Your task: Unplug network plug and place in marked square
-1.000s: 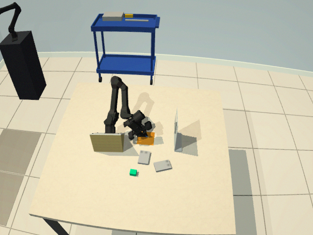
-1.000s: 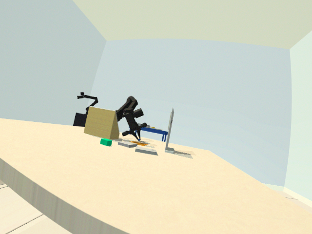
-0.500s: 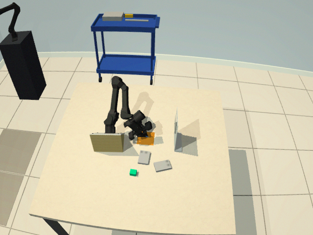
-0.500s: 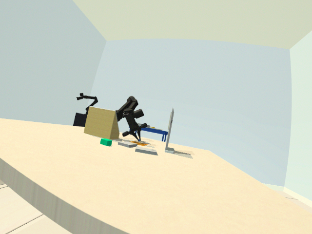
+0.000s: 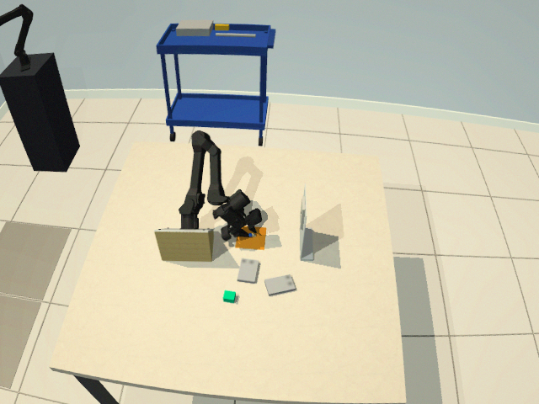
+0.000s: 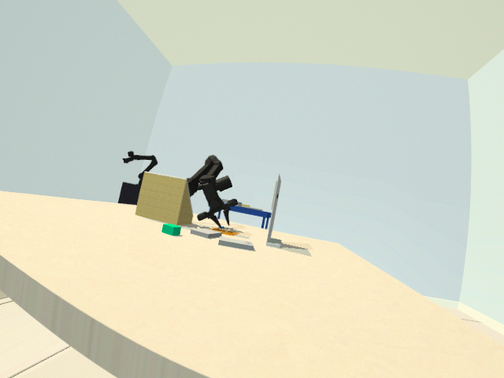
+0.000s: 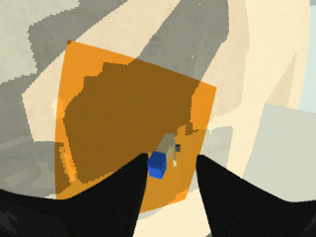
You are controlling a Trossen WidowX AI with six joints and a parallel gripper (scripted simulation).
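While its blue end points toward the gripper, the plug (image 5: 250, 235) (image 6: 223, 227) (image 7: 157, 165) lies within the outline of the orange square (image 5: 259, 244) (image 6: 232, 234) (image 7: 129, 109), out of the socket and near one edge of the marking. The gripper (image 5: 248, 235) (image 6: 224, 226) (image 7: 172, 160) is released — its two dark fingers stand apart on either side of the plug, the blue end close beside one of them, with a visible gap on the other side. From the gripper the black arm (image 5: 197, 172) (image 6: 205, 175) rises and folds back over the table (image 5: 304, 339) (image 6: 260, 293) (image 7: 170, 226). To one side of the square stands the upright panel (image 5: 302, 219) (image 6: 273, 211) (image 7: 283, 143); to the other, a tan slanted block (image 5: 186, 246) (image 6: 162, 197). Two flat grey boxes (image 5: 248, 270) (image 6: 205, 232) lie near the square — a small green block (image 5: 229, 296) (image 6: 171, 229) sits beyond them. Past the table stands a blue cart (image 5: 213, 50) (image 6: 250, 211).
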